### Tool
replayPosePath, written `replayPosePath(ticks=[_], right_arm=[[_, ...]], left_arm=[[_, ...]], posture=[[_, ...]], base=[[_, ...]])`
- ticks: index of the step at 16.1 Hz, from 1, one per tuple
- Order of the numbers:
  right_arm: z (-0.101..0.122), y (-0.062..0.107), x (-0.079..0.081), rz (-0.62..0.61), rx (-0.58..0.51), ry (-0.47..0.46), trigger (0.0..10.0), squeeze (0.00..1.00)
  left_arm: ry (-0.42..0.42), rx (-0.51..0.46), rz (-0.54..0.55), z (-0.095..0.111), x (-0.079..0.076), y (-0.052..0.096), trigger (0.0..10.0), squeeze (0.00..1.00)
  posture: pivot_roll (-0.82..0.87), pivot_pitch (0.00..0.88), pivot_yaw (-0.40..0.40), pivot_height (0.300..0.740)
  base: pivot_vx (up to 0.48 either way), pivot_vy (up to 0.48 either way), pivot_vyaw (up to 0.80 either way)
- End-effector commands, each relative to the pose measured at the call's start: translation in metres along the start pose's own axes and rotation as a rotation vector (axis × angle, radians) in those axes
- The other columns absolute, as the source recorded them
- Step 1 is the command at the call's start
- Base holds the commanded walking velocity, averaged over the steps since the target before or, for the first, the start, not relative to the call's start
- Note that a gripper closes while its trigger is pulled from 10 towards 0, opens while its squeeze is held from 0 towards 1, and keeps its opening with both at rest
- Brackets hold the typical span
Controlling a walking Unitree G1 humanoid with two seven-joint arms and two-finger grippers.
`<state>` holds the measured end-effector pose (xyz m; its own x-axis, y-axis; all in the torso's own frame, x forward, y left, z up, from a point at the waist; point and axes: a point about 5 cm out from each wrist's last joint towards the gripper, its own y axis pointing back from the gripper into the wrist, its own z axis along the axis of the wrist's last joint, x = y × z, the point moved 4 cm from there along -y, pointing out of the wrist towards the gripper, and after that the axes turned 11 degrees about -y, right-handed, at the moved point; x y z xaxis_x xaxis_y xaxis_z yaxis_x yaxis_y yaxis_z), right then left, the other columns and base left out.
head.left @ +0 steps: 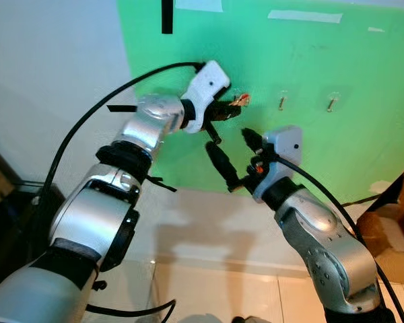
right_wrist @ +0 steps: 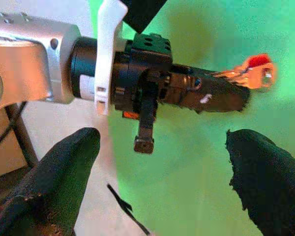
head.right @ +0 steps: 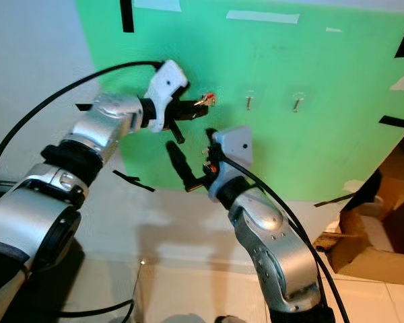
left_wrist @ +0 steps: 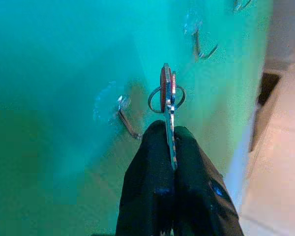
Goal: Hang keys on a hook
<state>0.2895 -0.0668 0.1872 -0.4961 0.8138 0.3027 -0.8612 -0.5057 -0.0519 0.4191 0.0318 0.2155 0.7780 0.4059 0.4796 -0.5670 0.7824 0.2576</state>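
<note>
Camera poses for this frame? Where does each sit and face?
Head stereo pair: forward-down at green board, both arms showing.
Left wrist: along left pincer shut on keys, facing hook.
Right wrist: past open right pincer, facing the left pincer.
Shared: keys, green board.

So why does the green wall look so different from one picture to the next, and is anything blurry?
Left wrist view: the green board turns teal and soft, while the keys in the left gripper stay sharp. Right wrist view: the right gripper's fingers are dark, blurry blobs. Eye views: even light, with soft arm shadows on the wall below the board.
</note>
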Motion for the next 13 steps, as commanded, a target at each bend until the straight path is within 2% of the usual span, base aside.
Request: replayPosePath(ticks=[1, 4, 5, 6, 7, 8, 11, 13], right_arm=[[0.003, 0.002, -0.001, -0.019, -0.005, 0.02, 10.0, 1.0], [0.0, 0.006, -0.017, -0.132, 0.004, 0.049, 10.0, 1.0], [0.001, 0.007, -0.023, -0.161, 0.0, 0.053, 10.0, 0.9], [0.001, 0.007, -0.024, -0.168, -0.002, 0.056, 10.0, 0.9], [0.002, 0.006, -0.026, -0.175, 0.0, 0.062, 10.0, 0.0], [0.002, 0.006, -0.026, -0.175, 0.002, 0.065, 10.0, 0.0], [0.003, 0.006, -0.026, -0.173, 0.007, 0.069, 10.0, 0.0], [0.003, 0.004, -0.026, -0.17, 0.012, 0.071, 10.0, 0.0]], left_arm=[[-0.039, 0.02, 0.097, 0.006, 0.019, 0.006, 0.0, 0.0], [-0.091, 0.072, 0.155, -0.005, 0.027, 0.011, 0.0, 0.0], [-0.102, 0.083, 0.174, -0.009, 0.03, 0.014, 0.0, 0.0], [-0.106, 0.09, 0.179, -0.011, 0.031, 0.016, 0.0, 0.0], [-0.118, 0.115, 0.185, -0.018, 0.032, 0.019, 0.0, 0.0], [-0.107, 0.112, 0.186, -0.02, 0.032, 0.022, 0.0, 0.0], [0.029, -0.011, 0.181, -0.01, 0.038, 0.031, 0.0, 0.0], [0.048, -0.002, 0.176, -0.015, 0.039, 0.034, 0.0, 0.0]], posture=[[-0.1, 0.0, 0.048, 0.74], [-0.09, 0.0, 0.035, 0.74], [-0.09, 0.0, 0.028, 0.74], [-0.09, 0.0, 0.028, 0.74], [-0.08, 0.0, 0.02, 0.74], [-0.08, 0.0, 0.018, 0.74], [-0.07, 0.0, 0.002, 0.74], [-0.07, 0.0, -0.003, 0.74]], base=[[0.0, 0.0, 0.0], [0.0, 0.0, 0.0], [0.0, 0.0, 0.0], [0.0, 0.0, 0.0], [0.0, 0.0, 0.0], [0.0, 0.0, 0.0], [0.0, 0.0, 0.0], [0.0, 0.0, 0.0]])
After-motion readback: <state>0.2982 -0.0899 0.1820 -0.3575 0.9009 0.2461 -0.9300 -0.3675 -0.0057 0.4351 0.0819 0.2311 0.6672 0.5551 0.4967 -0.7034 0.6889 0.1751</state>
